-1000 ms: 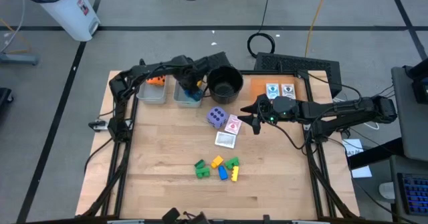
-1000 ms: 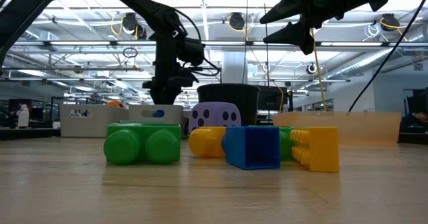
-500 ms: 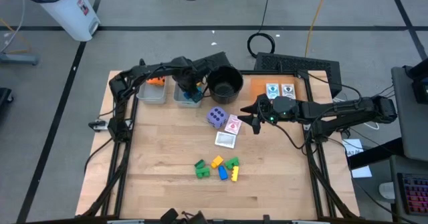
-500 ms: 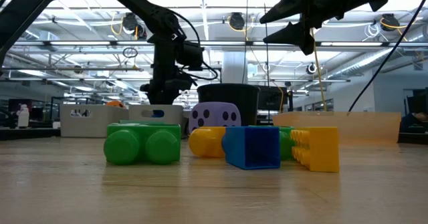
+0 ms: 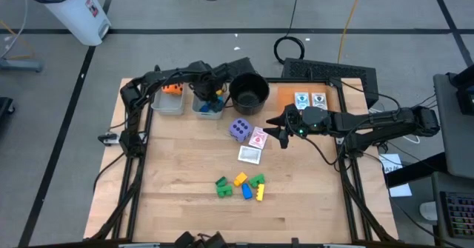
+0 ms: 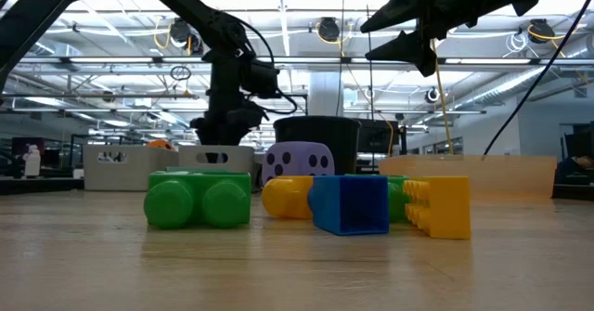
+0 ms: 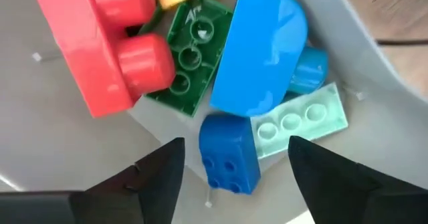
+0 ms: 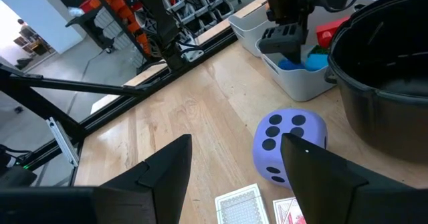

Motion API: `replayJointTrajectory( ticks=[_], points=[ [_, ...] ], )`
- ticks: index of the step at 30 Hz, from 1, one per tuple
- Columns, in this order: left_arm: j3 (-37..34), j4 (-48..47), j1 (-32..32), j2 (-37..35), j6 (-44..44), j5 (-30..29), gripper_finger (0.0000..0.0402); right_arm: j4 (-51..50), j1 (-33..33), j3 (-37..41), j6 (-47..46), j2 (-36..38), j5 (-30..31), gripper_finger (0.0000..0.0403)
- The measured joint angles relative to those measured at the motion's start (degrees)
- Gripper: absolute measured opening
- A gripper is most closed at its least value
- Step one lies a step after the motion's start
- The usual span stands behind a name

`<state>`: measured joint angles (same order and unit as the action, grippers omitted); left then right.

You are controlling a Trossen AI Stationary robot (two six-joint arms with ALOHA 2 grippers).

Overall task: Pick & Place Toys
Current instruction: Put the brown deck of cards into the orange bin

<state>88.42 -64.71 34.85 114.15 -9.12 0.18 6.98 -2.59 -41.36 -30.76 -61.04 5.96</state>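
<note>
- the left pincer [image 5: 209, 94] hangs over the grey bin [image 5: 208, 109] that stands just beside the round black pot [image 5: 249, 92] at the far side of the bench [image 5: 185, 211]; its fingers are spread and hold nothing.
- inside that bin lie a red block [image 7: 100, 47], a green block [image 7: 190, 53], a big rounded blue block [image 7: 257, 50], a small blue block [image 7: 229, 150], a pale mint block [image 7: 301, 120] and a bit of yellow; the small blue one sits loose between the fingertips [image 7: 164, 174].
- a second grey bin [image 5: 168, 100] beside it holds the orange die [image 5: 173, 89].
- the right pincer [image 5: 278, 129] hovers apart from the bench top, jaws parted and empty, near the purple die [image 5: 238, 129] and the two picture cards [image 5: 254, 146].
- two more cards [image 5: 309, 100] lie on the orange mat behind the right arm.
- a cluster of green, yellow and blue blocks [image 5: 241, 186] sits on the wood nearer the front edge, well apart from both arms.
</note>
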Motion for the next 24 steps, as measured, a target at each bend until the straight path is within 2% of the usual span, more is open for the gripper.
replayJointTrajectory(
  ticks=[7,13,16,19,24],
  points=[
    [0.0,-2.7,-0.1,-3.6,-0.6,0.9,0.028,0.0,0.0,0.0,0.1,0.0,0.0,0.0226],
    [0.0,1.3,-0.6,-13.1,-3.6,3.5,0.0257,0.0,0.0,0.0,0.1,0.0,0.0,0.0226],
    [0.0,7.1,-1.9,-19.0,-8.2,3.8,0.0243,0.0,0.0,0.0,0.0,0.0,0.0,0.0226],
    [0.1,16.8,-4.8,-24.6,-11.9,4.0,0.0233,0.0,0.5,0.0,0.0,0.0,-0.3,0.0226],
    [-3.8,38.9,-14.2,-30.7,-14.8,-4.0,0.0226,-0.3,2.4,0.0,0.0,0.0,-1.5,0.0226]
  ],
)
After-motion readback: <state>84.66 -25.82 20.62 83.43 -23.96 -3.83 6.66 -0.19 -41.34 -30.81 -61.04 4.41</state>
